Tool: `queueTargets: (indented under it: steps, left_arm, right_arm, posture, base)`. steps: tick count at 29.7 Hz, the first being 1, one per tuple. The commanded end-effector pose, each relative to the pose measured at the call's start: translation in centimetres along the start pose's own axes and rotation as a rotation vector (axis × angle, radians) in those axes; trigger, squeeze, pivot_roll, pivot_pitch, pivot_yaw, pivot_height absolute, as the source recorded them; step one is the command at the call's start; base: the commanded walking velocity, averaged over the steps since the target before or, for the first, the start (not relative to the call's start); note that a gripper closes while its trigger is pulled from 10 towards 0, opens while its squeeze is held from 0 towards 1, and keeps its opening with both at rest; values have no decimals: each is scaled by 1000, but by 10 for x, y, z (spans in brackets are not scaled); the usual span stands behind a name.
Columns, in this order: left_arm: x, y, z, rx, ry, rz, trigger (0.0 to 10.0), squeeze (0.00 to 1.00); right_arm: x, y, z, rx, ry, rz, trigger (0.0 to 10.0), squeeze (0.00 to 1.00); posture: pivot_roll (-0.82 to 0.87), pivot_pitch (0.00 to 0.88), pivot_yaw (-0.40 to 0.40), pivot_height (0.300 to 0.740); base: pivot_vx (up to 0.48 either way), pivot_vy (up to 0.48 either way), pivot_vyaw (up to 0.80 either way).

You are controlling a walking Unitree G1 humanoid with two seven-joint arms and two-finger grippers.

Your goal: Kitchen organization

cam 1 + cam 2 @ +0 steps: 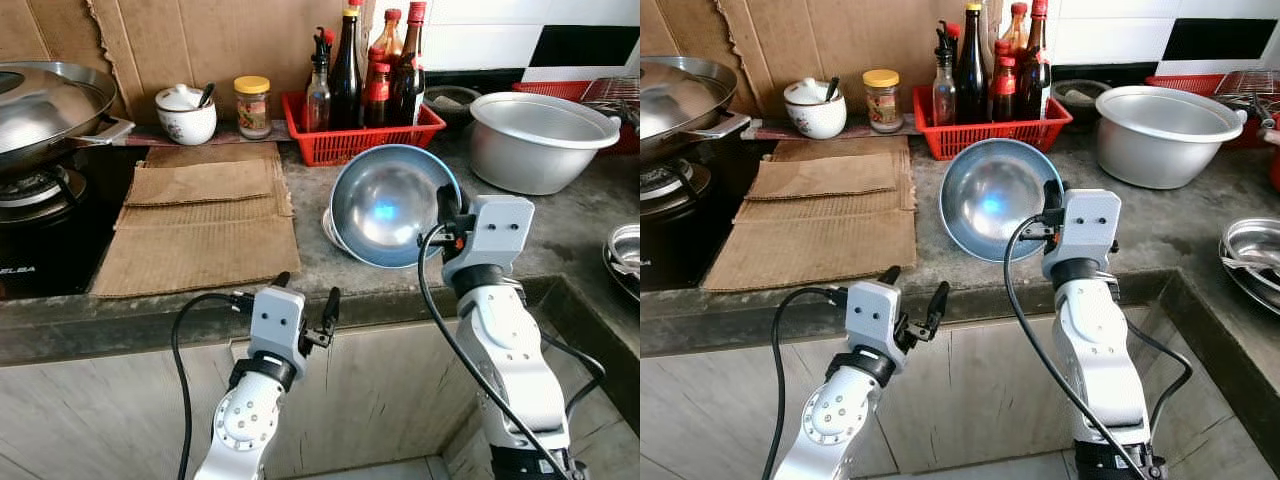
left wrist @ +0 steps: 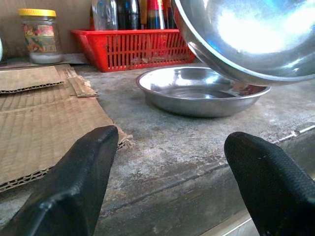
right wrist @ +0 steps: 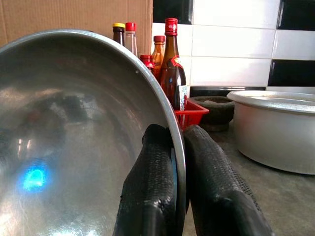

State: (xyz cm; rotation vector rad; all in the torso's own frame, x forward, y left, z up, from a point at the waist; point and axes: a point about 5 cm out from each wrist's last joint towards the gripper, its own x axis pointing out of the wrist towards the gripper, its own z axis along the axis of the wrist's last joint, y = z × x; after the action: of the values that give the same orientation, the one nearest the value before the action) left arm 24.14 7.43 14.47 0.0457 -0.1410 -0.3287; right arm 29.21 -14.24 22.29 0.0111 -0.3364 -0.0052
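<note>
1. The right gripper [image 3: 172, 196] is pinching the rim of a steel bowl [image 1: 385, 205], one finger inside and one outside, and is holding it tilted up on edge so its hollow faces the robot.
2. The bowl is sitting over a shallow steel dish [image 2: 197, 93] on the counter [image 1: 560, 225], just in front of the red basket [image 1: 350, 140] of bottles; whether its lower edge is touching the dish, I cannot tell.
3. The left gripper [image 1: 305, 305] is hovering with its fingers spread wide and holding nothing, low at the counter's front edge, nearer the robot than the dish and beside the cardboard sheets [image 1: 200, 225].
4. Judging by this, the step in hand is lifting the bowl to stack or put it away.
5. The next move is probably calling for a firm grip on the thin rim while carrying it, perhaps toward the big pot [image 1: 535, 140] to the right of the basket.
</note>
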Motion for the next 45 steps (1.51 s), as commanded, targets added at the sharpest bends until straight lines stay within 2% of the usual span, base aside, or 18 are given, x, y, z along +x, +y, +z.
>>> queueTargets:
  steps: [1,33,39,45]
  left_arm:
    - [1,-5,8,-25,-38,-22,10000,0]
    - [0,-8,11,-54,-57,-45,10000,0]
    - [0,-11,13,-82,-70,-70,10000,0]
    - [-3,-21,17,-134,-88,-148,10000,0]
  right_arm:
    - [3,1,4,12,-11,0,10000,0]
    - [3,2,3,19,-8,-6,10000,0]
    - [3,2,3,19,-8,-8,10000,0]
    - [3,2,4,22,-8,-10,10000,0]
  posture:
    - [50,18,-48,740]
    - [49,28,-45,740]
    - [48,30,-47,740]
    - [47,30,-44,740]
  base:
    - [0,0,0]
    - [0,0,0]
    - [0,0,0]
    - [0,0,0]
